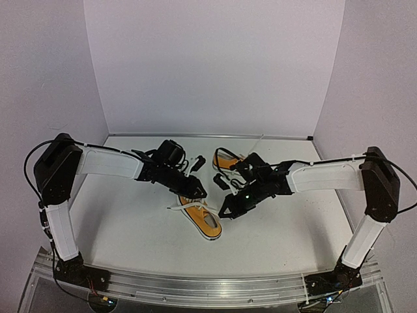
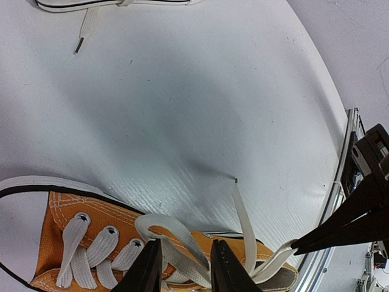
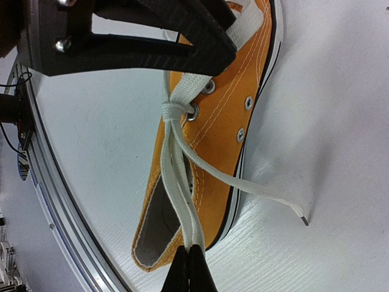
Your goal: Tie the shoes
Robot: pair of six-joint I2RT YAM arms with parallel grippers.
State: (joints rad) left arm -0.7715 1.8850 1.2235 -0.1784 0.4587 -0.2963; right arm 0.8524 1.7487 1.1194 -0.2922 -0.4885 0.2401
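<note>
Two orange-yellow sneakers lie on the white table. The near shoe (image 1: 203,220) lies between my grippers; the far shoe (image 1: 225,158) lies behind them. My left gripper (image 2: 185,246) hovers over the near shoe (image 2: 67,213), its jaws apart with a white lace loop (image 2: 164,228) lying between them. My right gripper (image 3: 189,252) is shut on a doubled lace strand (image 3: 179,188) running from the knot (image 3: 172,109) over the shoe's heel opening. One free lace end (image 3: 301,216) lies on the table. In the top view the left gripper (image 1: 195,192) and right gripper (image 1: 228,210) sit close together.
An aluminium rail (image 1: 208,287) runs along the near table edge, close to the near shoe's heel in the right wrist view (image 3: 55,201). The far shoe's sole (image 2: 109,3) and a loose lace end (image 2: 79,45) show at the top of the left wrist view. White walls enclose the table.
</note>
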